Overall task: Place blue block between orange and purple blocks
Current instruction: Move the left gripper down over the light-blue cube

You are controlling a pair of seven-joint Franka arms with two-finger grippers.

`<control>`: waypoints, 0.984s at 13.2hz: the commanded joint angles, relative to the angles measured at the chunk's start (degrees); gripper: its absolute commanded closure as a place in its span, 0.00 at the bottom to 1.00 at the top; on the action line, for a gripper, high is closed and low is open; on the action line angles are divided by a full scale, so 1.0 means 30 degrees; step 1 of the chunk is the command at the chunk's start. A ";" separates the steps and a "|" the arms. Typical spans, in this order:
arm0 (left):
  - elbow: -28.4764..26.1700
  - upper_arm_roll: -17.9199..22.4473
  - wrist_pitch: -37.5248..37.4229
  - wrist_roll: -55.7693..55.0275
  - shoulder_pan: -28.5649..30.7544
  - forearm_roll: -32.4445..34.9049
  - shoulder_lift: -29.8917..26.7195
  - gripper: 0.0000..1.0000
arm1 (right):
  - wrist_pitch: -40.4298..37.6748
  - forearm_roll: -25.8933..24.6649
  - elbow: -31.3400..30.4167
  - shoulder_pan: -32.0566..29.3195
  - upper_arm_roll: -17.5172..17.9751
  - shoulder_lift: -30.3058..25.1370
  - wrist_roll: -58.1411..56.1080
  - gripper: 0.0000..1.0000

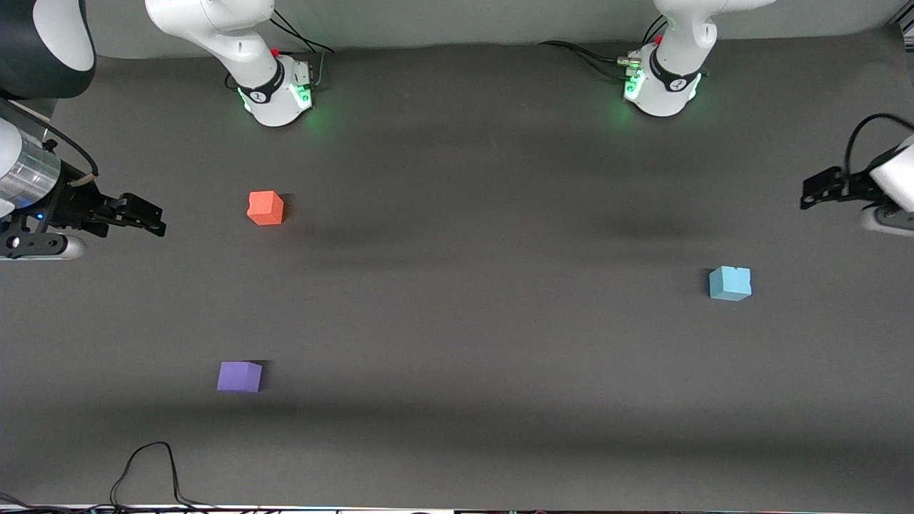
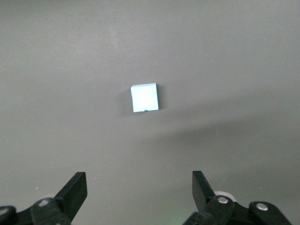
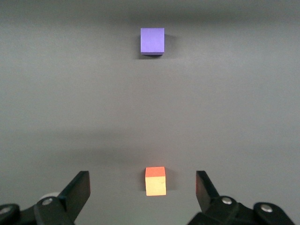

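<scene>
Front view shows three cubes on the dark table: one blue block, one orange block, one purple block. The blue block sits alone toward the left arm's end, well apart from the others. The purple block lies nearer the camera than the orange, with bare table between them. The left gripper hangs over the table near the blue block, fingers spread wide. The right gripper hangs near the orange block, fingers also spread, holding nothing.
</scene>
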 commanded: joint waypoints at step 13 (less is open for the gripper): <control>-0.7893 0.0055 1.5137 0.0991 0.0035 0.0281 0.4487 0.00 | -0.0132 0.0380 0.0352 -0.0022 -0.0035 0.0158 0.0115 0.00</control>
